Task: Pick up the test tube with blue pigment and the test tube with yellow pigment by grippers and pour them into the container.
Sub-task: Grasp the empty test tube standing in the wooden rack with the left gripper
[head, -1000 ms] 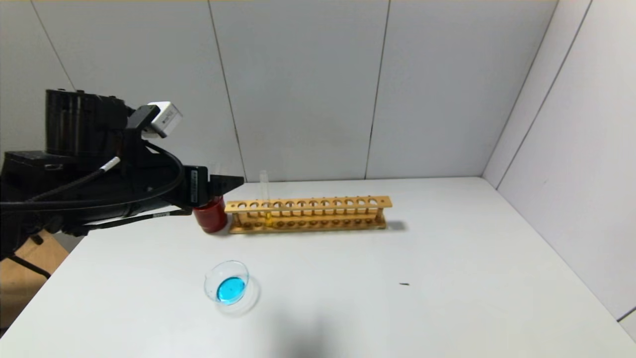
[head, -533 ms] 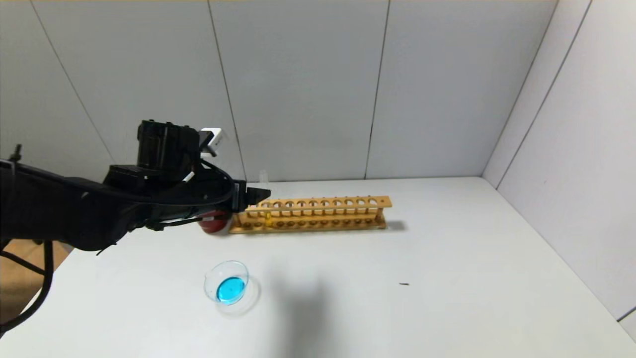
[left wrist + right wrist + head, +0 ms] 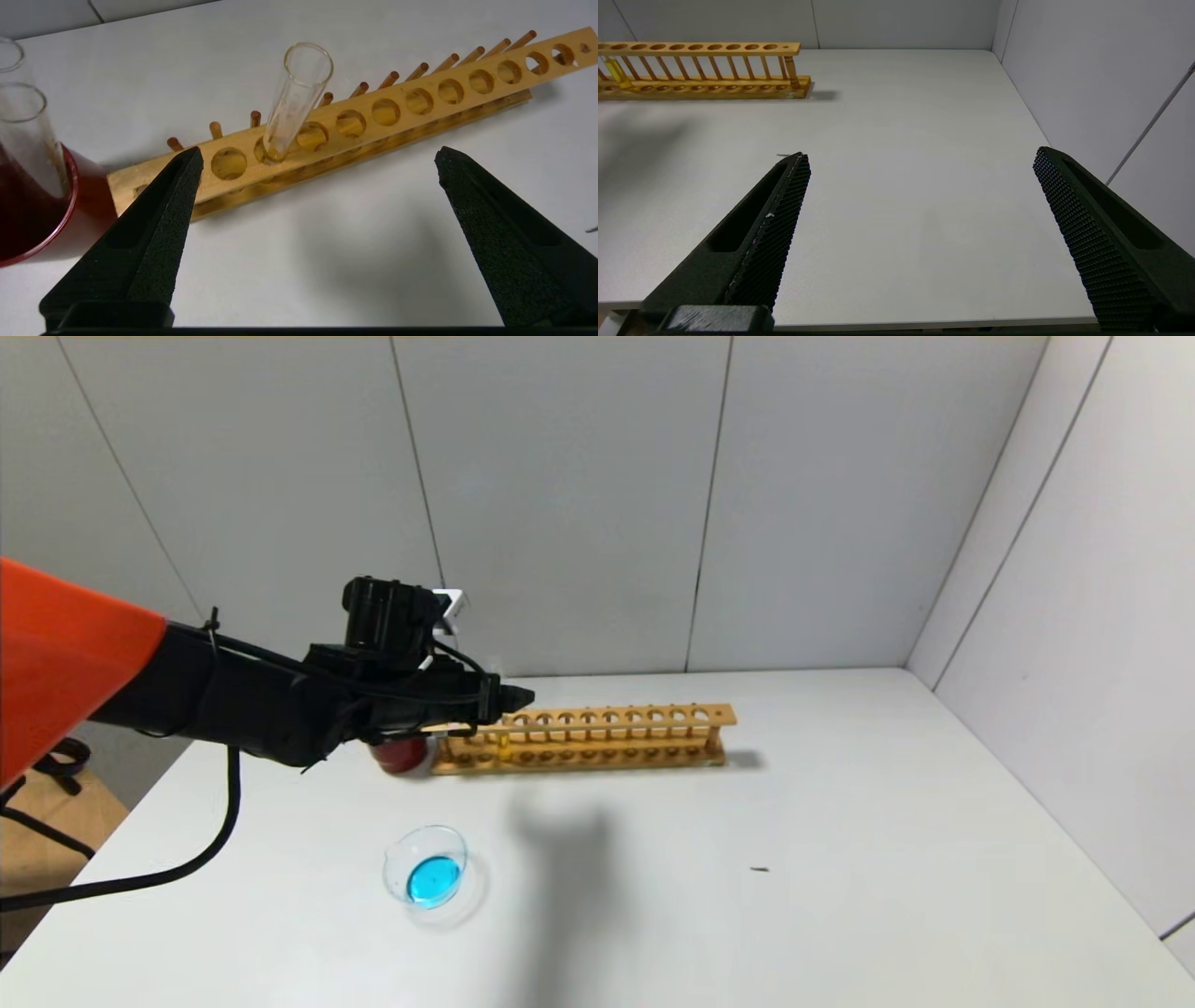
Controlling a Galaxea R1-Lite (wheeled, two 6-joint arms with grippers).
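The test tube with yellow pigment [image 3: 504, 743] stands in the wooden rack [image 3: 607, 737], near its left end. In the left wrist view this tube [image 3: 296, 98] stands upright in its hole with its tip hidden in the rack. My left gripper [image 3: 515, 696] hovers just in front of the rack, open wide and empty, short of the tube. The container [image 3: 427, 870], a low clear beaker, holds blue liquid at the front left. The test tube with blue pigment is out of view. My right gripper [image 3: 920, 156] hangs open and empty over the table's near right part.
A dark red cup [image 3: 32, 205] holding two clear tubes [image 3: 25, 130] stands against the rack's left end, just left of my left gripper. Grey walls close the back and the right side. A small dark speck [image 3: 760, 870] lies on the table.
My left arm has reached forward and to the right, carrying the open gripper from above the red cup to the rack near the yellow tube. Nothing else moved.
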